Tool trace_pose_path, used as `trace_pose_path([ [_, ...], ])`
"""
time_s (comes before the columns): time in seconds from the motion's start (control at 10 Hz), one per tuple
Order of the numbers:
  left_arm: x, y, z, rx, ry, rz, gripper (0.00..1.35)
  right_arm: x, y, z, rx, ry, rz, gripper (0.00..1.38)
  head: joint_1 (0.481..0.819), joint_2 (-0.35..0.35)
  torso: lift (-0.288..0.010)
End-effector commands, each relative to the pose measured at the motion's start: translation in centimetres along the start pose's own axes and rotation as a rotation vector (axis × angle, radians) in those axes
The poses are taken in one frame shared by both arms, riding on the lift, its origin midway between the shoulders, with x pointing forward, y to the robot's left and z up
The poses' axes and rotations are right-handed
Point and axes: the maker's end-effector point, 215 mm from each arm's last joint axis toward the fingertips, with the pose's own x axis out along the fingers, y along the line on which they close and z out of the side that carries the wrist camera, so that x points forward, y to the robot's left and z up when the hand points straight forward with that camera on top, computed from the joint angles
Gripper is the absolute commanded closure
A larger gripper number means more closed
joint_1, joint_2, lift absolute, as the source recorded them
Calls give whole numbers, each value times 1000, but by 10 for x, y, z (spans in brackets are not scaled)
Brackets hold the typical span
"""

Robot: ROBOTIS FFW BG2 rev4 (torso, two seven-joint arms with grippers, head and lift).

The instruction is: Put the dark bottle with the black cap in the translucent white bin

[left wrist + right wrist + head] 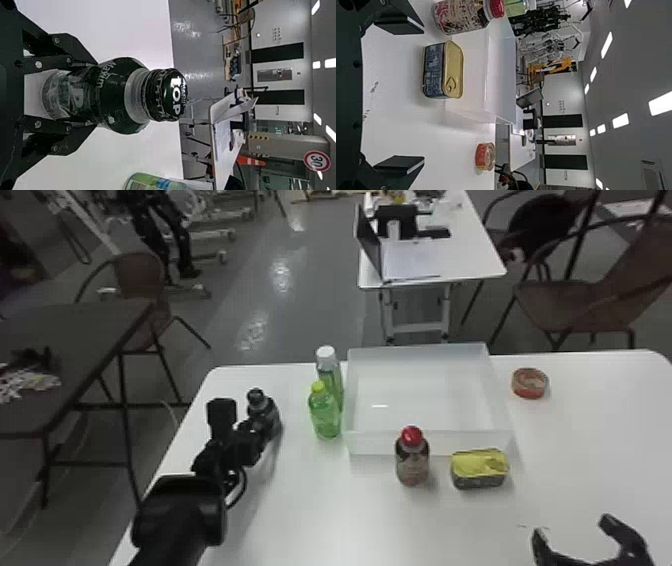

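Observation:
At the table's left side in the head view, my left gripper [256, 427] holds the dark bottle [270, 415] with the black cap, which stands upright. In the left wrist view, the left gripper [95, 95] is shut on the dark bottle [117, 95], a finger against each side below its shoulder. The translucent white bin [425, 390] sits to the right, beyond two green bottles. Low at the right, my right gripper [573, 528] stands open with nothing held; the right wrist view also shows the right gripper [424, 95] with fingers wide apart.
Two green bottles [326, 415] stand against the bin's left side. A red-capped bottle [412, 460] and a yellow-topped can [479, 470] are by its near wall. A round red tin [530, 383] lies to its right.

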Motion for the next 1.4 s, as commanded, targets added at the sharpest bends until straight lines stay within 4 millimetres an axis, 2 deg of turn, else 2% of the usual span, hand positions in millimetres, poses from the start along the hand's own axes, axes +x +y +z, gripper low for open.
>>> trace_pose_path([
  [0.0, 1, -4, 3, 3, -9, -2, 872, 0, 0, 0, 2, 0, 0, 139, 695, 213, -34],
  [0.2, 1, -6, 6, 24, -19, -7, 872, -1, 0, -2, 3, 4, 0, 139, 695, 207, -34],
  [0.4, 2, -16, 27, 113, -53, -17, 874, -2, -1, -2, 5, 3, -2, 139, 695, 202, -34],
  [0.8, -19, -35, 114, 317, -178, 106, 912, -3, -2, -4, 12, 7, -5, 139, 695, 179, -34],
  [1.0, -26, -65, 155, 357, -246, 87, 912, -3, -2, -4, 12, 8, -6, 139, 695, 156, -34],
  [1.2, -34, -126, 187, 429, -297, 19, 912, -3, -3, -5, 16, 10, -7, 139, 695, 124, -34],
  [1.3, -40, -151, 193, 417, -312, -5, 912, -3, -3, -5, 17, 11, -7, 139, 695, 92, -34],
])
